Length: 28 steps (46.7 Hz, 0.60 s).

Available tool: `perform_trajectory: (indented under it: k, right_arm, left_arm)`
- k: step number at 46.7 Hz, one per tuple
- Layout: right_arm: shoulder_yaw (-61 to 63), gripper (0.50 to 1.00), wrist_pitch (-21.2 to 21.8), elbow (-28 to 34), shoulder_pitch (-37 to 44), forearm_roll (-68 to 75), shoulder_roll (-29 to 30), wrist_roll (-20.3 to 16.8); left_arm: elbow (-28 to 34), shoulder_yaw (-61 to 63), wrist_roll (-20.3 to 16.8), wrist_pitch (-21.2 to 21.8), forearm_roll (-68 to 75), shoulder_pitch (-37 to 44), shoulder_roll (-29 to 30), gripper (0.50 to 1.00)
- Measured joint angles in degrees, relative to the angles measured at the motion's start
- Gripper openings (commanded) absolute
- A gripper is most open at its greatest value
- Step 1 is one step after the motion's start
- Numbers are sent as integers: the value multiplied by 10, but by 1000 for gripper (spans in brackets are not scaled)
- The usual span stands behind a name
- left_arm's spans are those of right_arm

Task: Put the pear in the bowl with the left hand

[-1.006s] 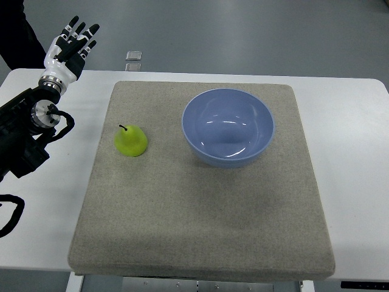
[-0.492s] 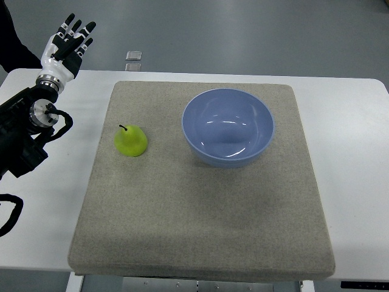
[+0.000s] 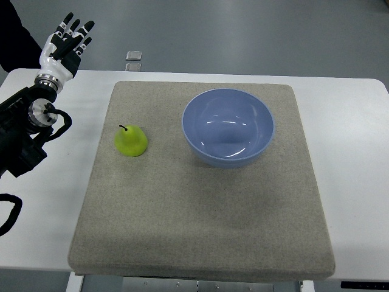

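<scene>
Top view: the left hand [image 3: 65, 41] is hovering past the far left corner of the table [image 3: 352, 152], its fingers spread straight and holding nothing. The arm is coming in from the left edge. No right hand is showing.

The pear [image 3: 130, 141] is standing upright on the grey mat [image 3: 200, 219], near its left edge, with the stem pointing up and back. The blue bowl [image 3: 228, 126] is sitting empty to the pear's right, well apart from it, on the far half of the same mat.

The hand is well apart from the pear, so the whole reach and grasp are lying ahead, and that is probably where the trouble is waiting. The pear is narrowing toward the top and likely smooth; fingers closing high on it could be squeezing it out and tipping it over. A hand coming in low from the side could be knocking it rolling across the mat. During the carry, a low path could be clipping the bowl's near rim and shoving it.
</scene>
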Motion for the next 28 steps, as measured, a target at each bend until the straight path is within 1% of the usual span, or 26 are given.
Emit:
perform_trajectory:
  k: [28]
  right_arm:
    - [0, 926, 0, 0, 0, 0, 0, 0]
  left_arm:
    - [-1, 10, 0, -1, 7, 1, 4, 992]
